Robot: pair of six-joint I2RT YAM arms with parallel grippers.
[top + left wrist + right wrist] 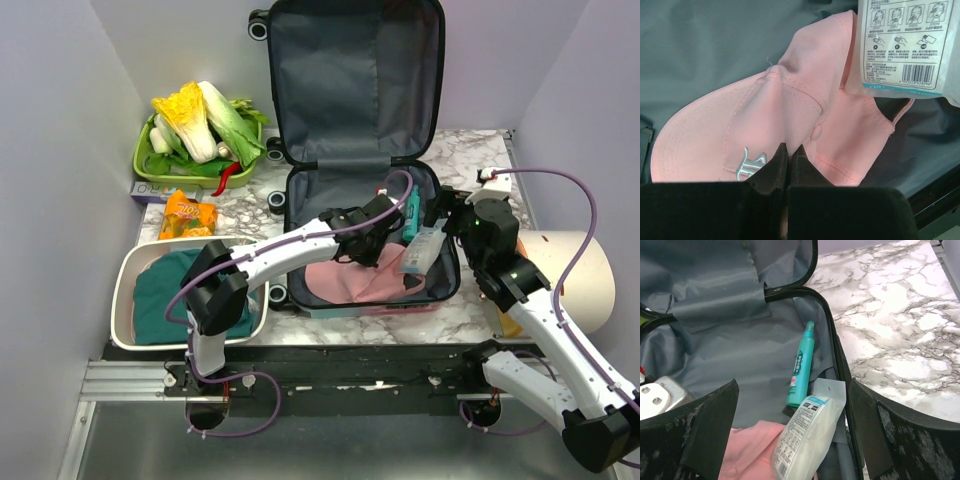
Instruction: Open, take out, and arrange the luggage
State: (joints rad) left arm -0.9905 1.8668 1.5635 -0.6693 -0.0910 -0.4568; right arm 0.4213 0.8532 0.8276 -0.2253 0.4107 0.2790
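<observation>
- The luggage (355, 80) lay open at the worktop's 12 o'clock; inside, a white packet (805, 437) overlapped the pink cap (730, 125), beside a teal bottle (802, 365).
- Reaching from 7 o'clock, the left tool (790, 152) pinched the cap; the right tool (792, 405) hung wide over the packet.

pink cap (715, 135) — silver letter emblem | white packet (905, 45) — barcode, print illegible
</observation>
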